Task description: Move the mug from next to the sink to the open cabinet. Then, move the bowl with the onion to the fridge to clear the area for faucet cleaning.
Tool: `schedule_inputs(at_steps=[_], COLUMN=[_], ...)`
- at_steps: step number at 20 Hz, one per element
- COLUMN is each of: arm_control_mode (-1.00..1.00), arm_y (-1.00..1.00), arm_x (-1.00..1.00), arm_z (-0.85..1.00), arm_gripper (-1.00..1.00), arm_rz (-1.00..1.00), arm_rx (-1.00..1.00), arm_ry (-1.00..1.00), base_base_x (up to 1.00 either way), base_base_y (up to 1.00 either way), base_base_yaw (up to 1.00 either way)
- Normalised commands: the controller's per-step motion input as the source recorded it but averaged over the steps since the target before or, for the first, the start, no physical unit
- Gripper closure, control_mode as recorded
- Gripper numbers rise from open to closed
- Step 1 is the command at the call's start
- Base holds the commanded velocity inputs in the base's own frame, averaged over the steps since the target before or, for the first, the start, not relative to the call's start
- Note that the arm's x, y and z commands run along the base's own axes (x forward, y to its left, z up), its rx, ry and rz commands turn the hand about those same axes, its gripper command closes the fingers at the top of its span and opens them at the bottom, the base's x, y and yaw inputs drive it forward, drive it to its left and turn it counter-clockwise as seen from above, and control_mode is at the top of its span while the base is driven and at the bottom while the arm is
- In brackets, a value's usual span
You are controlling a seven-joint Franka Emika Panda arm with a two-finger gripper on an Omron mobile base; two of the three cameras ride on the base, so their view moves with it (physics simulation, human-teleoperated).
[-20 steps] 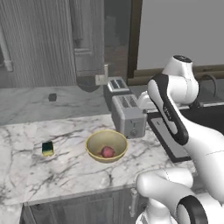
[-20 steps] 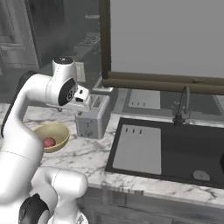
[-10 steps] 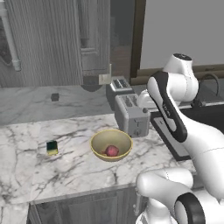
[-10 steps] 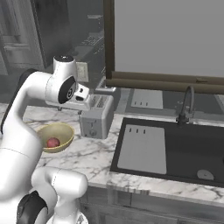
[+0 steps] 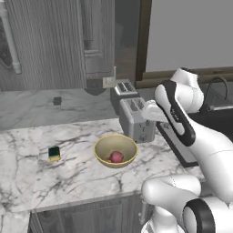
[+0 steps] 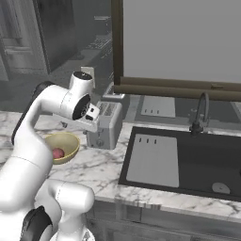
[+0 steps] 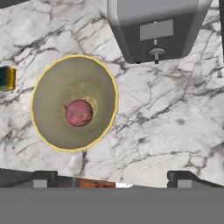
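- The bowl (image 5: 116, 150) sits on the white marble counter (image 5: 68, 173), just in front of and to the left of the toaster (image 5: 136, 119) in the left base view; the two stand near each other but apart.
- The onion (image 5: 116, 157) lies inside the bowl, a little off its middle.
- In the hand view the bowl (image 7: 74, 103) is seen from above, left of centre, with the onion (image 7: 79, 113) resting near the bowl's middle and the toaster (image 7: 156, 28) at the top edge.
- The gripper (image 7: 113, 177) hangs above the counter with its two fingers spread wide apart and nothing between them; the fingertips (image 7: 39, 178) show at the bottom of the hand view, clear of the bowl.
- A small green-and-yellow sponge (image 5: 54, 153) lies on the counter well to the left of the bowl; in the hand view it peeks in at the left edge (image 7: 6, 78).
- In the right base view the bowl (image 6: 63, 146) is partly hidden behind the white arm (image 6: 56, 101), with the onion (image 6: 58, 153) showing at its near side.
- The sink (image 6: 188, 162) is set into the counter to the right of the toaster (image 6: 106, 124), with a flat grey board in its left part and a round drain towards the right.
- The faucet (image 6: 200, 113) rises behind the sink as a dark curved tap.
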Motion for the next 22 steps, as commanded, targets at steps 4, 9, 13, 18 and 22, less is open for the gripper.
schedule_inputs(at_steps=[4,9,13,18,22], arm_control_mode=[-1.00,-1.00,-1.00,-1.00,-1.00], arm_y=[0.16,0.33,0.23,0.28,0.21], arm_x=[0.46,0.41,0.41,0.40,0.03], arm_z=[-0.66,-0.64,-0.49,-0.52,-0.81], arm_gripper=[-1.00,-1.00,-1.00,-1.00,-1.00], arm_rz=[-0.15,-0.12,-0.09,-0.06,-0.01], arm_rx=[0.06,0.00,0.00,0.00,0.00], arm_ry=[0.04,0.05,0.02,0.04,0.13], base_base_x=[0.00,0.00,0.00,0.00,0.00], base_base_y=[0.00,0.00,0.00,0.00,0.00], base_base_yaw=[0.00,0.00,0.00,0.00,0.00])
